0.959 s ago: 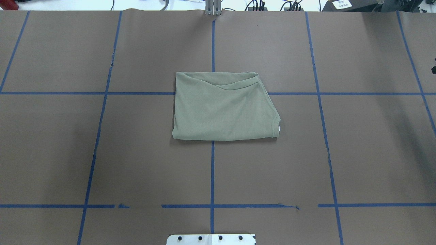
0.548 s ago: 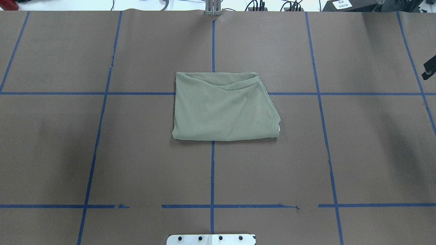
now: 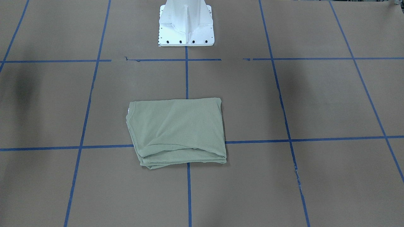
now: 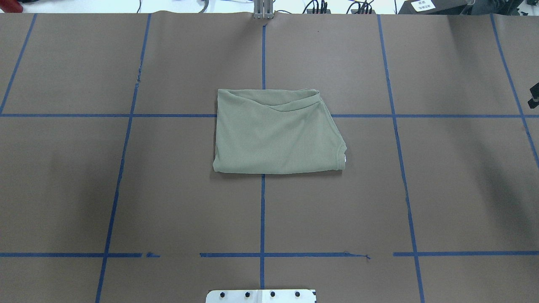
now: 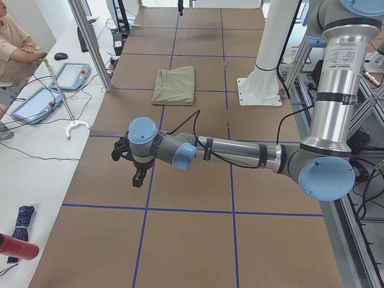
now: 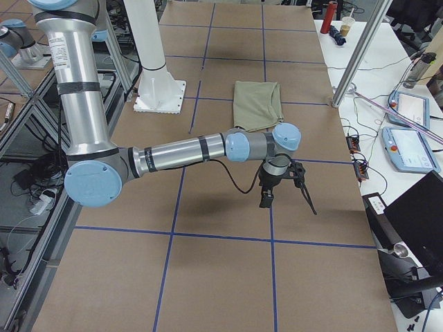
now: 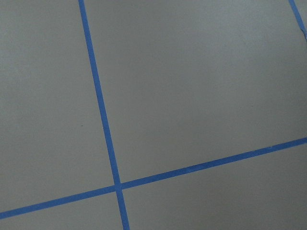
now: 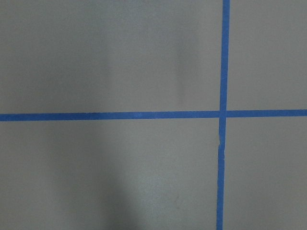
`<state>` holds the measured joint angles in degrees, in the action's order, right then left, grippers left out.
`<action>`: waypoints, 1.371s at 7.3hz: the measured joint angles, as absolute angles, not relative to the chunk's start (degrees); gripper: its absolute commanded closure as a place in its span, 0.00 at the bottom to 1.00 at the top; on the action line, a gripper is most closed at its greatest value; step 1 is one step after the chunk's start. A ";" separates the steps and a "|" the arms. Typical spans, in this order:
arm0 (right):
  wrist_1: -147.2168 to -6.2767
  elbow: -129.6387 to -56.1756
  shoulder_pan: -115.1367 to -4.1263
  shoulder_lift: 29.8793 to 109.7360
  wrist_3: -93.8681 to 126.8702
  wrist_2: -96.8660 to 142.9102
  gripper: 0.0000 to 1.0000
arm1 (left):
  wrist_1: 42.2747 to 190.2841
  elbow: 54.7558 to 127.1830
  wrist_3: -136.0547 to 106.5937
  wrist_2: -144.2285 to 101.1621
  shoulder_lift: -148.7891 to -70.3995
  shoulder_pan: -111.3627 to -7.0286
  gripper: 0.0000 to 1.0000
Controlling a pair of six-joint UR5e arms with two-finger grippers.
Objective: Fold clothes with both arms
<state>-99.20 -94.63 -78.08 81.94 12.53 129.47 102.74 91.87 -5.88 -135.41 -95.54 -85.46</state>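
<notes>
The sage-green shirt (image 4: 278,134) lies folded into a flat rectangle at the table's middle, with its collar and white tag at its right edge. It also shows in the front view (image 3: 176,129) and both side views (image 5: 175,84) (image 6: 257,104). No gripper touches it. My left gripper (image 5: 137,174) hangs above the table's left end, far from the shirt. My right gripper (image 6: 287,200) hangs above the right end; only a black sliver of it (image 4: 534,96) shows overhead. Both are wide open. Both wrist views show only brown paper and blue tape.
The white pedestal base (image 3: 186,25) stands at the robot's side of the table. Blue tape lines grid the brown paper. An aluminium post (image 5: 90,45) and tablets (image 5: 66,75) stand beyond the far edge, where a seated person (image 5: 15,42) is.
The black sliver of my right gripper at the overhead view's right edge has shifted slightly, first inward, then down. The shirt has not moved.
</notes>
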 measured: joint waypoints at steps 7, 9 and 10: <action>-99.14 -93.89 -78.75 82.44 13.20 129.44 0.00 | 94.71 97.29 -5.99 -134.16 -90.30 -85.37 0.00; -99.19 -93.81 -78.75 82.47 13.24 129.41 0.00 | 94.07 95.77 -6.13 -131.79 -90.57 -85.16 0.00; -99.22 -93.77 -78.75 82.55 13.28 129.39 0.00 | 92.77 94.87 -6.12 -131.34 -91.49 -85.12 0.00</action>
